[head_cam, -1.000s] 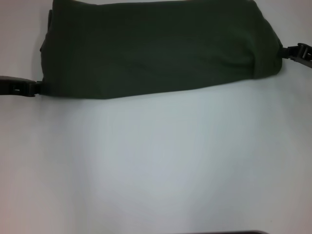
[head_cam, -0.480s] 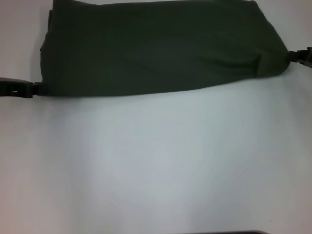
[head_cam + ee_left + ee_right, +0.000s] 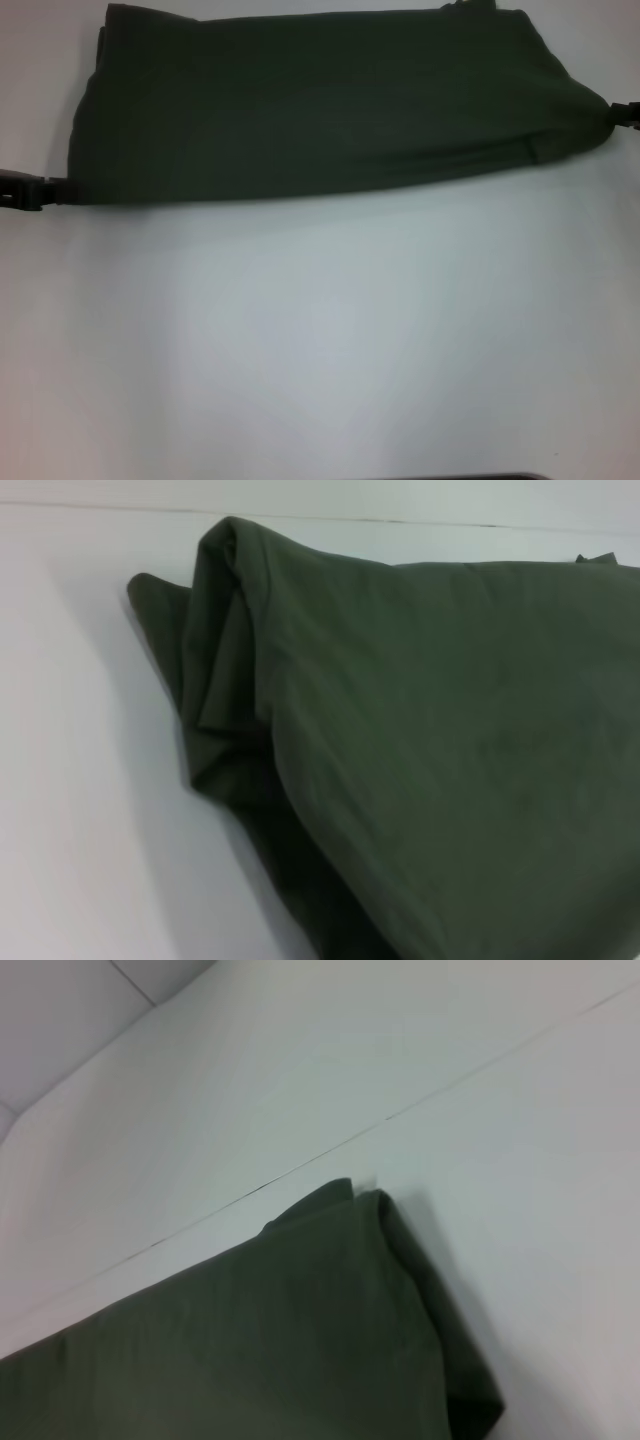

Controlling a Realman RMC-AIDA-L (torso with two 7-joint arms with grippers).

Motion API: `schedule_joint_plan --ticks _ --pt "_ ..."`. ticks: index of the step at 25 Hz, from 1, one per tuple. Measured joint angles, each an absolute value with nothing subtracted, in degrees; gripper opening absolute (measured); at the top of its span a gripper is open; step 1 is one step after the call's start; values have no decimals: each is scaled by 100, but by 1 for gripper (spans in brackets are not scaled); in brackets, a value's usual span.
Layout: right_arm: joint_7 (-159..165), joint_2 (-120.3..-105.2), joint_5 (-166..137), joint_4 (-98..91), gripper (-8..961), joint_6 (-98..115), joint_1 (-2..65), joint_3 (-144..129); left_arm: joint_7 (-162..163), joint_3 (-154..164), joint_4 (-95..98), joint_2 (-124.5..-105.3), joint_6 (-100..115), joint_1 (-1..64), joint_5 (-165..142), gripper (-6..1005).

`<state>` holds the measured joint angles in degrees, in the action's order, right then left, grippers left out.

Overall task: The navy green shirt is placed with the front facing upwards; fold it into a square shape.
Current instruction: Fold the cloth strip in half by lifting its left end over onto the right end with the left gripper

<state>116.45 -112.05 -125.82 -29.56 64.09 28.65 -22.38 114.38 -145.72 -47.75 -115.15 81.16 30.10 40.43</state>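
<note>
The navy green shirt (image 3: pixel 320 100) lies folded across the far desk (image 3: pixel 320 340), stretched between the left gripper (image 3: pixel 52 190) and right gripper (image 3: pixel 612 112), each pinching a near corner.

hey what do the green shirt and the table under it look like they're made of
The navy green shirt looks like a soft matte knit, probably cotton: it drapes in rounded folds with no shine. The table looks like a smooth, hard white surface, perhaps laminate or painted board, with a faint sheen and a thin seam line in the right wrist view.
</note>
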Motion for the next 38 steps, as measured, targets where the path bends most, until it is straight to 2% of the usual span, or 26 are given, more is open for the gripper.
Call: schedule_joint_plan --ticks 4,14,22,27,36,38 --pt "11645 -11158 -12584 -2962 5 6411 2877 -2267 11339 -14572 -4768 -11465 8153 2997 4030 5" --pt "11678 -11150 -12629 -2954 5 6417 2946 -2422 11226 -14516 -4758 -11361 8191 2997 3992 6" --pt "11710 -11116 -12639 -2944 6 6418 2927 -2594 11099 -14510 -4769 -11348 8276 2956 3972 6" --pt "11712 -11077 -12639 -2915 47 6441 2911 -2602 11092 -14511 -4733 -11315 8291 2940 3966 5" --pt "11661 -11119 -12617 -2951 121 6707 2887 -2601 11091 -14512 -4762 -11353 8314 2935 3965 5" --pt "11660 -11114 -12619 -2952 165 6752 2884 -2602 11091 -14514 -4764 -11360 8313 2935 3975 5"
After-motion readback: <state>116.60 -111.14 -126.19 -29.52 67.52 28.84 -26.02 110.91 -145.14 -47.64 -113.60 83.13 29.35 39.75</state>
